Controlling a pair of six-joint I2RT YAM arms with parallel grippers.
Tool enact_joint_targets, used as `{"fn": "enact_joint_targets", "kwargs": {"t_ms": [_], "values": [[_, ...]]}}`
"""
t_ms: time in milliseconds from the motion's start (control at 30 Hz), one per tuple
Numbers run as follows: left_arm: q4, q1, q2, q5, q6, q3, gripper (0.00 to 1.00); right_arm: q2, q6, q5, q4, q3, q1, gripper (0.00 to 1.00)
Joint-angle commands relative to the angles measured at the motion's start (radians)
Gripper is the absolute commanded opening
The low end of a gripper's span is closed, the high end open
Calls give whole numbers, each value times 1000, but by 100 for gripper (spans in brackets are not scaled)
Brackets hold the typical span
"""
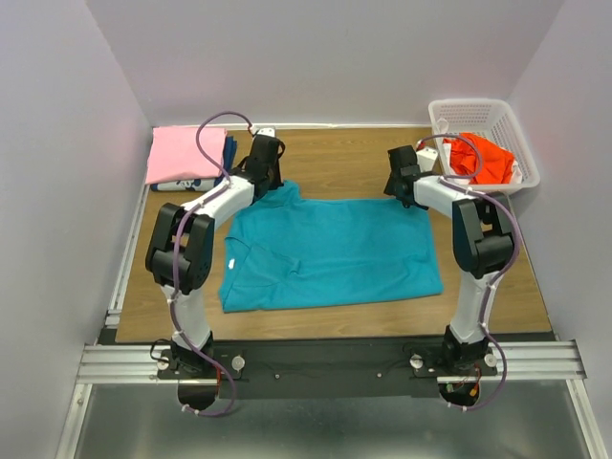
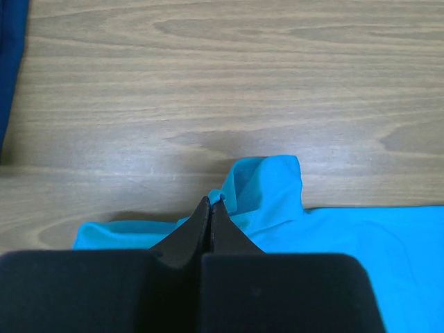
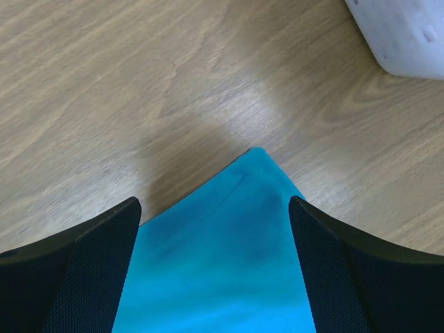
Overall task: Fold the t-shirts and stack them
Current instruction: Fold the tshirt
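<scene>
While the pink shirt (image 1: 185, 153) lies folded far left, the teal shirt (image 1: 330, 253) lies flat on the worktop (image 1: 344, 158). Left tool (image 2: 211, 204) is closed on only a thin pinch at its far left corner, so a lift may slip it free. Right tool (image 3: 214, 205) stands wide open astride the far right corner, gripping nothing; a one-sided lift would skew the fold

A teal t-shirt (image 1: 330, 251), pink t-shirt (image 1: 186, 155) and orange-red t-shirt (image 1: 488, 159) show against white basket (image 1: 475, 103) and wood-grain table (image 1: 354, 163).
</scene>
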Motion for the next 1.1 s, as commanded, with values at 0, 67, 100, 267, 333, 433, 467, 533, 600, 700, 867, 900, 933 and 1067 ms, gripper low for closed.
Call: {"fn": "enact_joint_targets", "kwargs": {"t_ms": [0,67,100,267,333,433,467,533,600,700,867,900,933,1067], "values": [[53,-18,-87,-34,-3,-62,0,43,-28,93,-5,45,-17,92],[59,-24,-120,-40,-4,-94,0,54,-31,105,-6,51,-24,91],[61,-27,-129,-45,-4,-102,0,57,-33,104,-6,51,-28,90],[75,-42,-180,-60,-7,-156,0,60,-25,96,-8,42,-28,84],[78,-49,-198,-65,-12,-168,0,59,-27,97,-11,41,-28,79],[81,-55,-219,-72,-23,-193,0,66,-28,117,-9,45,-28,74],[79,-55,-224,-74,-26,-208,0,72,-34,119,-11,50,-28,71],[92,-61,-245,-80,-41,-229,0,83,-39,122,-14,53,-28,68],[93,-64,-259,-77,-55,-262,0,89,-37,131,-17,57,-28,66],[107,-73,-301,-83,-65,-303,0,95,-39,147,-25,64,-28,64],[107,-81,-333,-91,-84,-346,0,74,-31,145,-40,48,-29,46],[105,-84,-342,-91,-85,-351,0,72,-27,148,-42,42,-28,42],[107,-85,-345,-92,-85,-352,0,71,-27,150,-42,41,-28,40],[107,-93,-364,-97,-89,-364,0,76,-25,150,-51,51,-28,29]]}}
